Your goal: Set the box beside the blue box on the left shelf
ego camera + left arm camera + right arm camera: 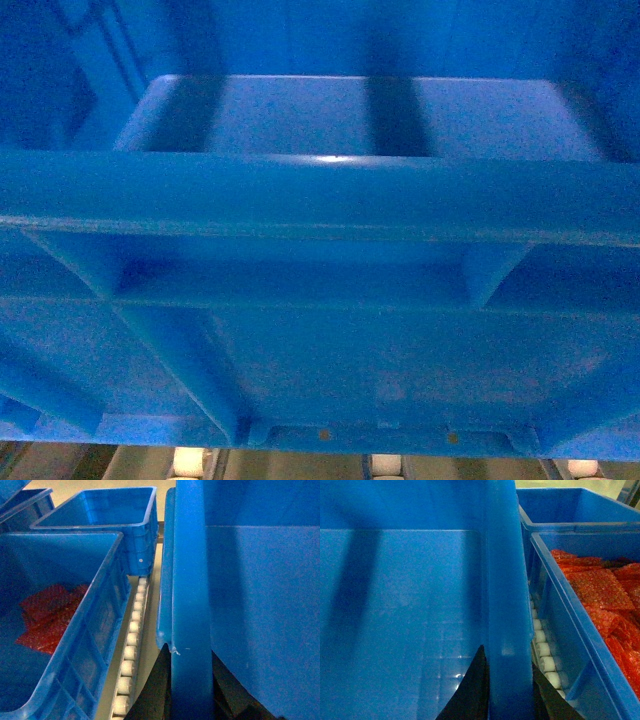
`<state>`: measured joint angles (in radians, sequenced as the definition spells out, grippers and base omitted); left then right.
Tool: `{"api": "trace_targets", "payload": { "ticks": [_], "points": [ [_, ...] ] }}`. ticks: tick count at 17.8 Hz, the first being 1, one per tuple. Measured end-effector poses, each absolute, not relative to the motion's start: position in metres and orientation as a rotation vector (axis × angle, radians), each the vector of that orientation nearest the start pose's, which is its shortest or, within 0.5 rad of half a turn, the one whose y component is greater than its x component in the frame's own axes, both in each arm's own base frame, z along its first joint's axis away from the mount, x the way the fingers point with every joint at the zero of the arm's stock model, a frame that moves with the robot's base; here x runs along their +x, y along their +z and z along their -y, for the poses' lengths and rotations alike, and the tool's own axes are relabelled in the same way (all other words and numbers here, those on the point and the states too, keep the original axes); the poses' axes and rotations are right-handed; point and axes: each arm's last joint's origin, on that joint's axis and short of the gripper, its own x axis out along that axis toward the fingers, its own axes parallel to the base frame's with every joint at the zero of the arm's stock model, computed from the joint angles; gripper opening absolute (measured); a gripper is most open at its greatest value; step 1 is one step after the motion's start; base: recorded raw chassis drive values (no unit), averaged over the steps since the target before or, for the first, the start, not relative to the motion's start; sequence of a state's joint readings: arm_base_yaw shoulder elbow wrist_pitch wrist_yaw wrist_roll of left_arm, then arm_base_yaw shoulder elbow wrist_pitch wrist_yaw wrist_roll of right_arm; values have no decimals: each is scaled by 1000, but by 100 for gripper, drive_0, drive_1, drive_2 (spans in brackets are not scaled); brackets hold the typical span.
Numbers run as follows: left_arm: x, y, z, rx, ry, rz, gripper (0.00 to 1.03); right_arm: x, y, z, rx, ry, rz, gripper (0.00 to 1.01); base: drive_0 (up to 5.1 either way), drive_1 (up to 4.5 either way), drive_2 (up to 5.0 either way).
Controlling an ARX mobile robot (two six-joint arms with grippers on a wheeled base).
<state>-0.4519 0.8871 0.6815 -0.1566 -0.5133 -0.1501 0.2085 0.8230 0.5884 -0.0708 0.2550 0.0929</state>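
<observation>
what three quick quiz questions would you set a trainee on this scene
1. True or false: the box is empty inside.
2. What lies in the neighbouring crate seen from the right wrist? A) red bags B) bottles C) nothing
3. Fill in: the left gripper and right gripper each clamp the box's ____.
Key: 1 true; 2 A; 3 rim
</observation>
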Motion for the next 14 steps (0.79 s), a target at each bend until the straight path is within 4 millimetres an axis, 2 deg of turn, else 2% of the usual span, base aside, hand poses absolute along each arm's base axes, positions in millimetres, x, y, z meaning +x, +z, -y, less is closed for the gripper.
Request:
{"api": "trace_targets", "payload": {
  "ticks": [14],
  "points": [
    [179, 284, 71, 19, 85, -315, 9, 182, 270, -31, 22, -60, -295, 10, 0, 0, 0]
  ]
}}
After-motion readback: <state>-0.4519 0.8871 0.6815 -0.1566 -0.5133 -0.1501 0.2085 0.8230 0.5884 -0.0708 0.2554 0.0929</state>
